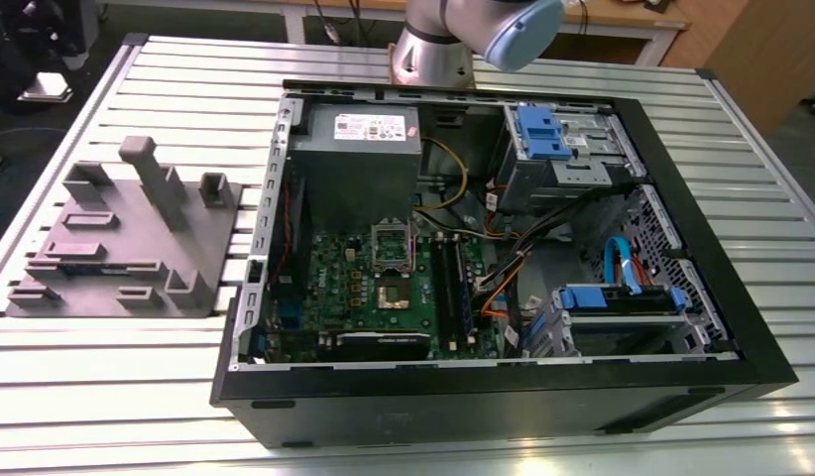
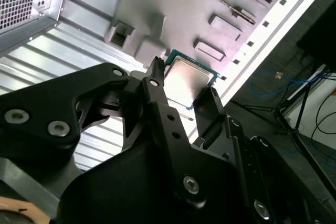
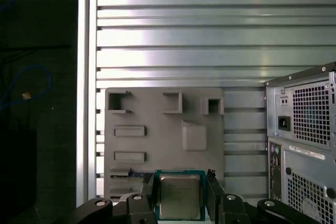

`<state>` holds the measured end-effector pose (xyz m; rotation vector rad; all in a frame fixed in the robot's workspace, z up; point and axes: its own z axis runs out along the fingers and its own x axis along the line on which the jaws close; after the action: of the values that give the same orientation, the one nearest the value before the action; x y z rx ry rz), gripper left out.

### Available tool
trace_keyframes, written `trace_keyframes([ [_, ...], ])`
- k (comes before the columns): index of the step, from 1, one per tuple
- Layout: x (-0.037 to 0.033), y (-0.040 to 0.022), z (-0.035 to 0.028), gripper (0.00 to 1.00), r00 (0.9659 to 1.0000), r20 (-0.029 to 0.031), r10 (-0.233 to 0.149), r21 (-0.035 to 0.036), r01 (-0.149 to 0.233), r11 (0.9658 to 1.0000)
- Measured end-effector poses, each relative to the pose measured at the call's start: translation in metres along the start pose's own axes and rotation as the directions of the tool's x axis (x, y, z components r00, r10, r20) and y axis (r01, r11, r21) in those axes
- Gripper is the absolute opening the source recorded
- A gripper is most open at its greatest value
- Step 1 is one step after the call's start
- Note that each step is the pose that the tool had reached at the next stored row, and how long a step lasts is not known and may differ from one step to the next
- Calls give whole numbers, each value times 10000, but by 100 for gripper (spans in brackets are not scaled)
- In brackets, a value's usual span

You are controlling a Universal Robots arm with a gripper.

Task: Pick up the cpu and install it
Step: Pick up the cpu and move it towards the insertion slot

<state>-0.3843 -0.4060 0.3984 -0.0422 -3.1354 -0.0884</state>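
My black claw (image 3: 180, 183) is clamped on the cpu (image 3: 179, 198), pinching two opposite edges. It is flat and square, with no long side. Its shiny silver top and thin green rim face my cameras. Behind it are a dull grey tray (image 3: 157, 114) and a ribbed metal table (image 3: 210, 35).

On the counter (image 1: 143, 397) the open computer case (image 1: 447, 407) lies toward the exterior view's right, with the holder plate (image 1: 117, 248) just beside it on the left. Inside the case, the motherboard (image 1: 328, 288) lies nearer the camera, the power supply (image 1: 361, 159) behind it, the drive bays (image 1: 566, 149) to the right, and the socket (image 1: 395, 263) mid-board. In both wrist views the cpu (image 3: 180, 200) sits between the claw (image 3: 180, 190) fingers, over the plate's edge and probably clear of it.
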Motion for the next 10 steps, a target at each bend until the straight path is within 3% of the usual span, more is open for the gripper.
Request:
trace_keyframes([
  [7, -146, 3, 9, 47, 10000, 0, 0, 0, 0, 10000],
  [10, -242, 6, 12, 47, 10000, -1, 0, 1, 0, 10000],
])
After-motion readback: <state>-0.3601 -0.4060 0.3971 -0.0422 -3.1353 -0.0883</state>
